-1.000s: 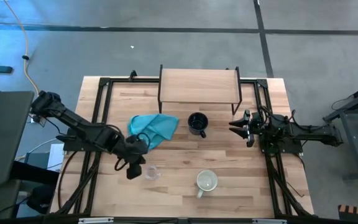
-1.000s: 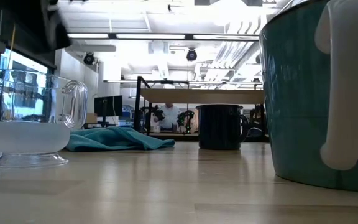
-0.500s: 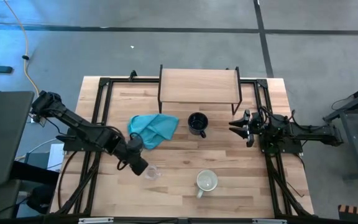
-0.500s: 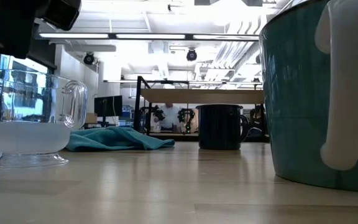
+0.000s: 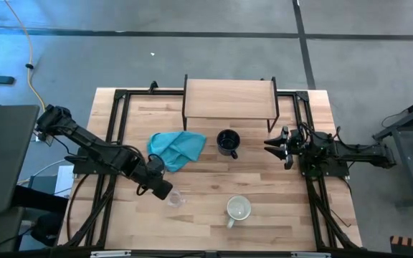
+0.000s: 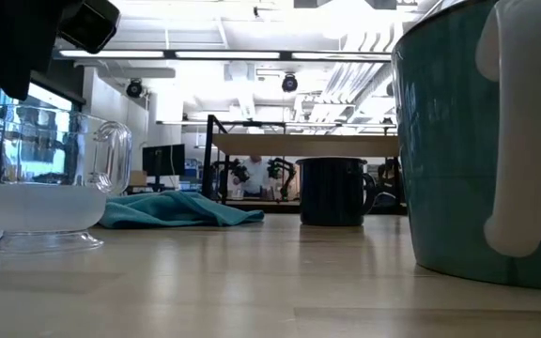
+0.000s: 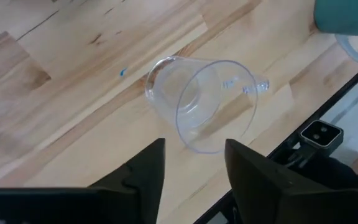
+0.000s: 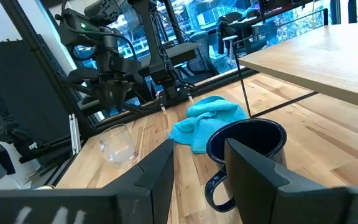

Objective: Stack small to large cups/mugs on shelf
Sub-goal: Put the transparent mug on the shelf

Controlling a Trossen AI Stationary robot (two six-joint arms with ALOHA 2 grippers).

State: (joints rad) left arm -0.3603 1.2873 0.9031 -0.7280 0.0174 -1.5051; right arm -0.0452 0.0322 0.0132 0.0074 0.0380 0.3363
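High view: left gripper [image 5: 165, 192] parted, empty, hovering just left of glass cup [image 5: 176, 198]; right gripper [image 5: 269, 145] parked open, far right of black mug [image 5: 227, 142].

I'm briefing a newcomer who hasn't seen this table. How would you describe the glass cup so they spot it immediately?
On the wooden table, look toward the near edge, away from the shelf. There the left tool hovers beside the glass cup, left of the pale mug. It alone is transparent; the black mug and pale mug are opaque.

Left claw [image 5: 165, 192] angled down with fingers apart; right claw [image 5: 269, 145] open, level, idle at its side.
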